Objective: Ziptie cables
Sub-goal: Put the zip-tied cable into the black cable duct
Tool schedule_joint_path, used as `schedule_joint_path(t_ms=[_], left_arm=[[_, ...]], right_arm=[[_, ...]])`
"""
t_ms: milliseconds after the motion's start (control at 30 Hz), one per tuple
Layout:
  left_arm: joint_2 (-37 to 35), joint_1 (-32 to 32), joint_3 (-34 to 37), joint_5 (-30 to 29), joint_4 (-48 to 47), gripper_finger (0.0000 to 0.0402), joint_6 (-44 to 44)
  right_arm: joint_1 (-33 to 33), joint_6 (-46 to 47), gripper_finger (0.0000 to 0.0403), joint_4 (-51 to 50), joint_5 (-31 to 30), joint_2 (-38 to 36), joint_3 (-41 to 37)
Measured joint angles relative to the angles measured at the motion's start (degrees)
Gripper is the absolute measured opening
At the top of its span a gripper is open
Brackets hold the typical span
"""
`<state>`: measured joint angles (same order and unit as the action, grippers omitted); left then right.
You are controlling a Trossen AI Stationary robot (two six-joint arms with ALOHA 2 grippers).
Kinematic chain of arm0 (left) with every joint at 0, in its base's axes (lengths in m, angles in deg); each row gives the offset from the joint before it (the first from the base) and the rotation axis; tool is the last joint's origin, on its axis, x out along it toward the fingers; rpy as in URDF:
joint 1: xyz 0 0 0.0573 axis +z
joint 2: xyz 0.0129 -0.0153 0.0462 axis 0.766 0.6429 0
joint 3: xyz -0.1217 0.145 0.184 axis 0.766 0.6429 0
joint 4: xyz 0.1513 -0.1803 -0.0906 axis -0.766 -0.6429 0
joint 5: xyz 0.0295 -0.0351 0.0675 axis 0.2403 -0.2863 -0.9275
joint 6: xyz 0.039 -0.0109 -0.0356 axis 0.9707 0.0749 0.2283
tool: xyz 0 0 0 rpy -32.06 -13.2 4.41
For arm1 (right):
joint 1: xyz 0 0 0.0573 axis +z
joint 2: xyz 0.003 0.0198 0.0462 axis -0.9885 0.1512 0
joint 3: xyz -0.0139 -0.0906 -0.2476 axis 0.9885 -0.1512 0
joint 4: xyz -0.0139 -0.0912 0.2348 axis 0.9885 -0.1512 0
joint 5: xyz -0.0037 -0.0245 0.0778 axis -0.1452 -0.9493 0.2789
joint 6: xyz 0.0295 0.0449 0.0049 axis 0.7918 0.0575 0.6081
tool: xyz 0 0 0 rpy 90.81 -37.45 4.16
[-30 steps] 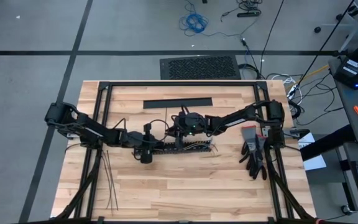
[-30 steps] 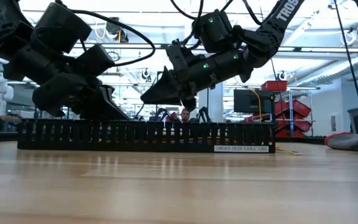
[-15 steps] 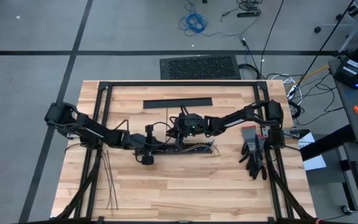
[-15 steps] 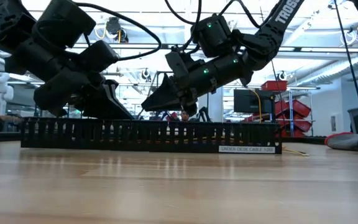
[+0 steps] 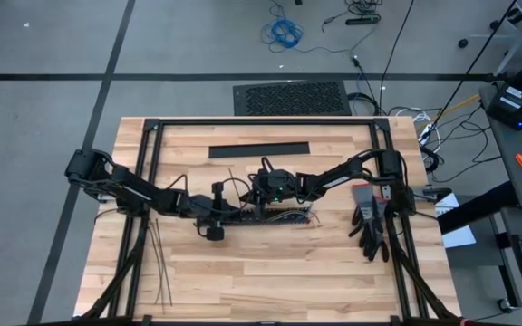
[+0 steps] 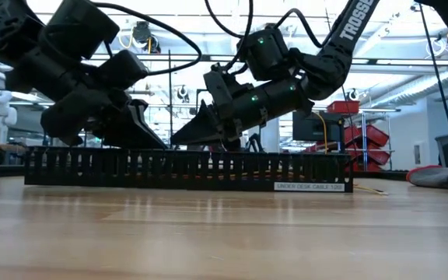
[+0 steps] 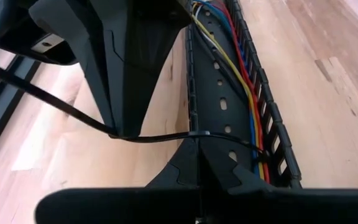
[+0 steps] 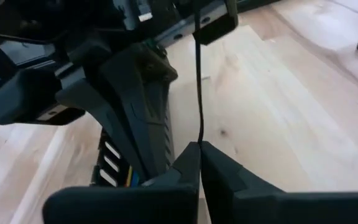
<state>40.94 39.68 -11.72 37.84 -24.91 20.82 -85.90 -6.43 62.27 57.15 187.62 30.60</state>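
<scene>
The long black slotted duct (image 6: 185, 169) lies across the middle of the wooden counter (image 5: 270, 281). A white label near its right end in the low view starts "UNDER DESK CABLE"; the rest is too small to read. Inside the duct run the cables (image 7: 248, 99), red, blue and yellow strands lying lengthwise along its channel.

The left end effector (image 7: 194, 142) hangs over the duct, fingers pinched together on a ziptie (image 7: 160, 138) that loops across the duct's wall. The right end effector (image 8: 199, 147), just beside the left one above the duct, is likewise clamped on that thin dark strip. "TROSSEN" is partly legible on the right arm in the low view.

Spare zipties (image 5: 159, 263) lie on the counter, well to the left of the duct.
</scene>
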Motion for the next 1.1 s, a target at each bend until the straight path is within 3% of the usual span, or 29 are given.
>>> schedule_joint_path(t_ms=[467,633,1100], left_arm=[[0.0,-1.2,-0.6,-1.0,0.1,0.0002,0.5],[0.0,-3.6,-2.2,-4.0,0.0,0.0002,3.1],[0.0,-6.1,-4.8,-7.6,-4.3,0.0002,4.4]], right_arm=[[0.2,1.6,0.0000,-1.5,1.2,0.0,0.0],[0.3,2.0,0.0000,-3.1,1.2,0.0,0.0],[0.2,2.1,0.0000,-6.8,-2.2,0.0,0.0]])
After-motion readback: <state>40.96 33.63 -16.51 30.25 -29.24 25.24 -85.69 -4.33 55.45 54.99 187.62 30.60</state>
